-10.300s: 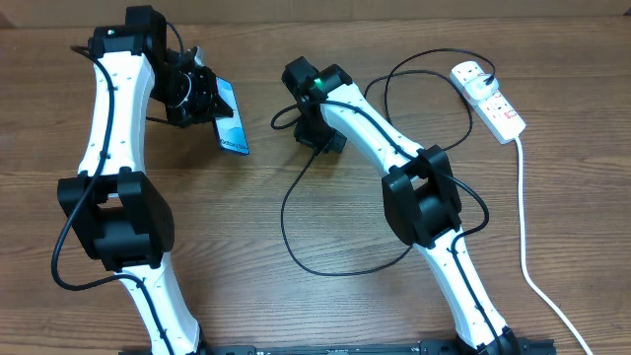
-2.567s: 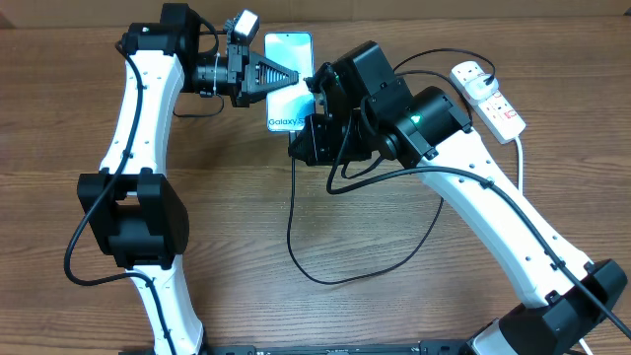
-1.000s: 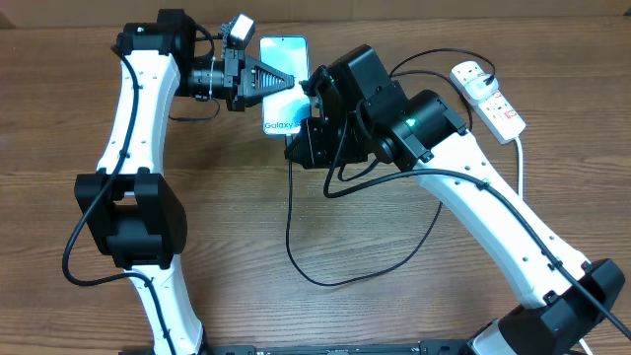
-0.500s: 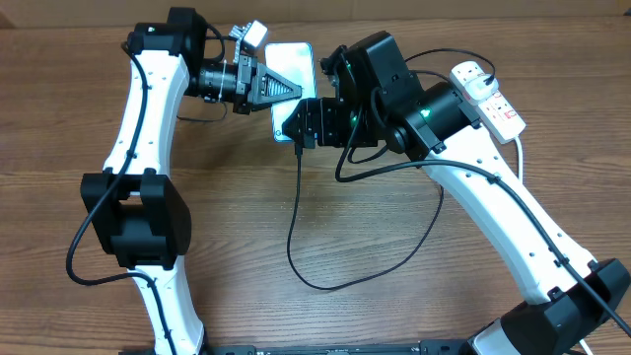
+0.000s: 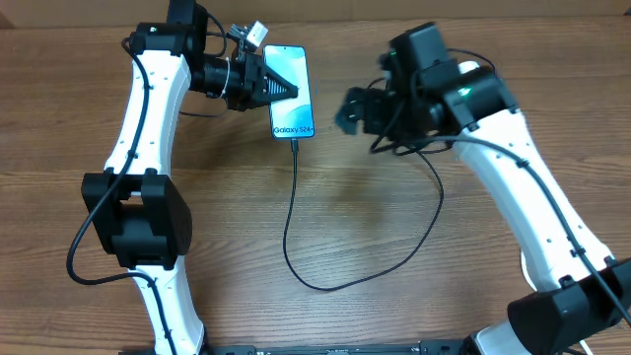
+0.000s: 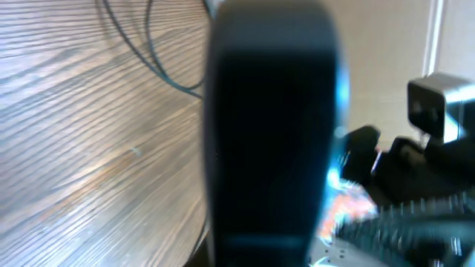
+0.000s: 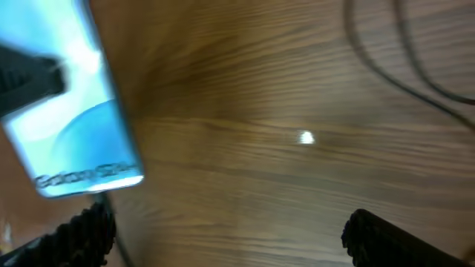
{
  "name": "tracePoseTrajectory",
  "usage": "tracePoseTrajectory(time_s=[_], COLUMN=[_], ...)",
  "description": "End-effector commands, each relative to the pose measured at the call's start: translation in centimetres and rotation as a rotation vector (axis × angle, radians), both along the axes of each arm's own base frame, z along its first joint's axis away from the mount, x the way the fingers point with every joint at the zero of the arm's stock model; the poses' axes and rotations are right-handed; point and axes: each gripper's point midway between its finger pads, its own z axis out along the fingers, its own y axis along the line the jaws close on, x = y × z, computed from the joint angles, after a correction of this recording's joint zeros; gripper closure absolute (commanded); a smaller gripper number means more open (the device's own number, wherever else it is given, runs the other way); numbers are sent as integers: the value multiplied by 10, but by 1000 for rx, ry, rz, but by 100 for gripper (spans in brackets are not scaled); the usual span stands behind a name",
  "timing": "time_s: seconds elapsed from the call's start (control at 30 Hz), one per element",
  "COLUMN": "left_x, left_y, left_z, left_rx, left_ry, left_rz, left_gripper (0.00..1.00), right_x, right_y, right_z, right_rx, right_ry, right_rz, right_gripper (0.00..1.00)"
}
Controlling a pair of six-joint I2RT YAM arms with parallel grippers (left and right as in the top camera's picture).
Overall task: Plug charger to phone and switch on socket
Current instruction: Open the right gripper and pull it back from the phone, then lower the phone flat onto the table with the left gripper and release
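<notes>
Begin with the wooden table [image 5: 394, 316] filling the overhead view, the left arm [image 5: 148, 108] up the left side and the right arm [image 5: 523, 187] slanting from lower right toward upper centre-right. No clear sight of the socket, hidden beneath the right arm in the upper right; locate it before reaching. Next, the phone [image 5: 293, 91] at upper centre, screen lit, pinched at its left edge by the left gripper [image 5: 266, 81], jaws closed on it; it is lifted off the wood. Hold that grip firm and the phone level, giving no tug to the charger [image 5: 288, 227], a thin black cable leaving the phone's lower edge, looping toward lower centre and climbing back toward the right arm. Then the right gripper [image 5: 353, 110], just right of the phone and apart from it, jaws spread wide and empty, only bare wood between the fingers [image 7: 82, 230] in the right wrist view. Swing it to the right in a clean arc above the cable, avoiding the strand draped beside the wrist; afterwards close the jaws and press one fingertip squarely on the socket's switch, gently, without sliding the strip. Last, the small tip [image 5: 295, 141] at the phone's lower edge: judged seated, though too small to confirm, so check before switching on.
</notes>
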Motion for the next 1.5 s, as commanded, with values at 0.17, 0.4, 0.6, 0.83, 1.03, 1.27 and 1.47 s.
tracePoseTrajectory(time_s=[0.17,0.4,0.6,0.83,1.03,1.27,1.47], left_x=[5,21,27,27,21,23,25], left_y=[-19,-38,-37,-20,-29,-28,-16], left_z=[-55,-104,-130,-170,-184,-186,-197], left_rx=[88,158,252,396,328,342,434], left_ry=[87,129,116,161,225,213,202], left_rz=[-31,-12,-3,24,-2,1,18], left_gripper=[96,96,96,96,96,93,89], right_x=[12,7,5,4,5,5,6], right_y=[-64,-73,-81,-81,-81,-81,-80], right_z=[2,-2,-8,-31,-48,-48,-48], right_rx=[-76,-96,-141,-152,-159,-158,-156], right_ry=[16,47,55,89,109,107,104], right_rz=[-158,-173,-189,-187,-187,-187,-187], right_gripper=[0,0,0,0,0,0,0])
